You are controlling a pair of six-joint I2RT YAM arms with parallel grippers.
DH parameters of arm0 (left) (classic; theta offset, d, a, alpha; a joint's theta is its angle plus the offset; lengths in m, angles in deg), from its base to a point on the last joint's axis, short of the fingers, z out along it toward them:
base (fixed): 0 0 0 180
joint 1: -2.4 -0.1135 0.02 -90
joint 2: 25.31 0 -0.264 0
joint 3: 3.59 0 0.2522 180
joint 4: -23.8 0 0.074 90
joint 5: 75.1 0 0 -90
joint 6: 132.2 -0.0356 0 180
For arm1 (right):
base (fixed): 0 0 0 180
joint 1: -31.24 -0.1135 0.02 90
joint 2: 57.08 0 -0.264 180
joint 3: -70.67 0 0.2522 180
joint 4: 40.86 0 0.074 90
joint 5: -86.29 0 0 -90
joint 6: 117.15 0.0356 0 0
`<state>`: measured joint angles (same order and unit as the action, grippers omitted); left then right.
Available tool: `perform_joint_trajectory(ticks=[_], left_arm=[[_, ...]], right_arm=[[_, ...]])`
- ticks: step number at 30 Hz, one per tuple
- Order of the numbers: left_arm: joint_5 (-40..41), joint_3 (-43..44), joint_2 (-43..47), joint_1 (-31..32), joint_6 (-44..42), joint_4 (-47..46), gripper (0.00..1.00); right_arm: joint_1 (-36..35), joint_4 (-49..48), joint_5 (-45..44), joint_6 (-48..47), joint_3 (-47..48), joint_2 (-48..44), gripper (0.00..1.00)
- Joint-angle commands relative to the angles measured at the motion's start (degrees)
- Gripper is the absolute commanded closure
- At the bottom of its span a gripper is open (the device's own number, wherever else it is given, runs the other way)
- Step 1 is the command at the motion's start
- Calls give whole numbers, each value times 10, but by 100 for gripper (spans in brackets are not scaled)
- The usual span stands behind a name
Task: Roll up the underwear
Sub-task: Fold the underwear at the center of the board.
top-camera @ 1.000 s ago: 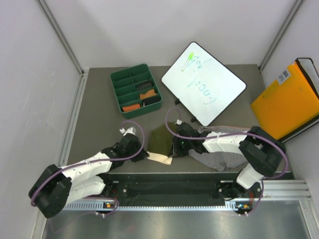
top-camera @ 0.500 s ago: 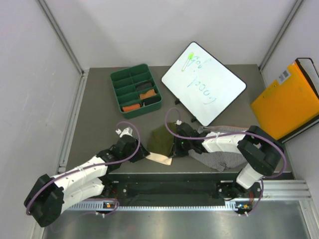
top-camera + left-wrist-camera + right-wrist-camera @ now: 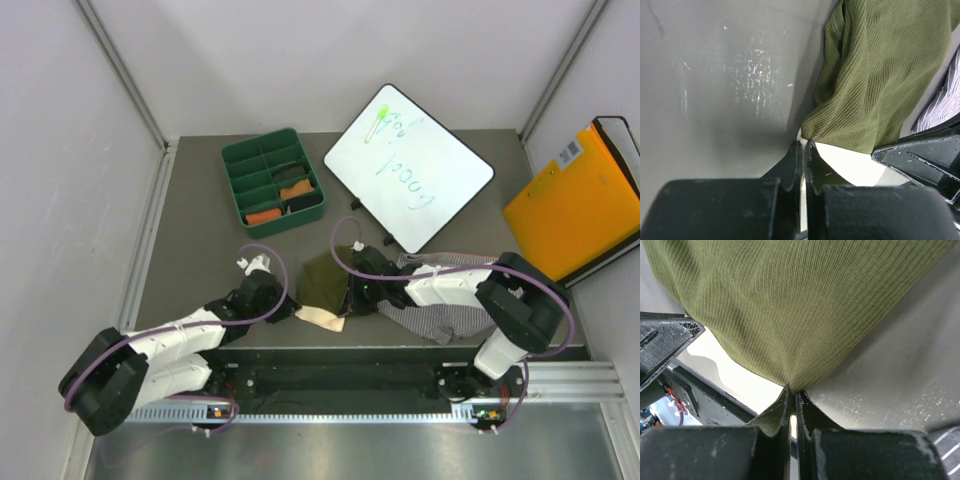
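The olive green underwear (image 3: 322,280) lies on the table (image 3: 200,230) close to its near edge, directly between the two arms, so neither arm is nearer than the other: each one is already at its own end of the piece. The cream waistband (image 3: 320,318) is the side turned toward the arm bases, and it runs from left to right, while the green body of the cloth spreads away from it toward the far side of the table. The left gripper (image 3: 802,147) has its fingers pressed together on the left corner of this waistband, with a thin line of cream cloth visible between them. The right gripper (image 3: 791,390) is closed in the same way on the right end, where the ribbed green cloth is drawn into a small pucker at the fingertips. I think the coming move depends on this line between the two pinches: the roll should turn around it, going away from the arms, and both ends must travel together or the roll becomes crooked. The grey striped underwear (image 3: 430,325) waits under the right arm, just beside the green one.
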<state>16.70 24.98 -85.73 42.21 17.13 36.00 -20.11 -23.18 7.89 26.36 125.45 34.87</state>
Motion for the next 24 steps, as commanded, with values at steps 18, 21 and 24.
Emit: perform_joint_trajectory(ticks=[18, 21, 24], left_arm=[[39, 51, 53, 1, -105, 147, 100], [47, 65, 57, 2, -122, 163, 100], [50, 71, 60, 3, -130, 170, 100]], right_arm=[[-31, 191, -114, -75, 96, -36, 55], [-38, 200, -134, -75, 112, -76, 52], [-45, 150, -117, -68, 108, -96, 59]])
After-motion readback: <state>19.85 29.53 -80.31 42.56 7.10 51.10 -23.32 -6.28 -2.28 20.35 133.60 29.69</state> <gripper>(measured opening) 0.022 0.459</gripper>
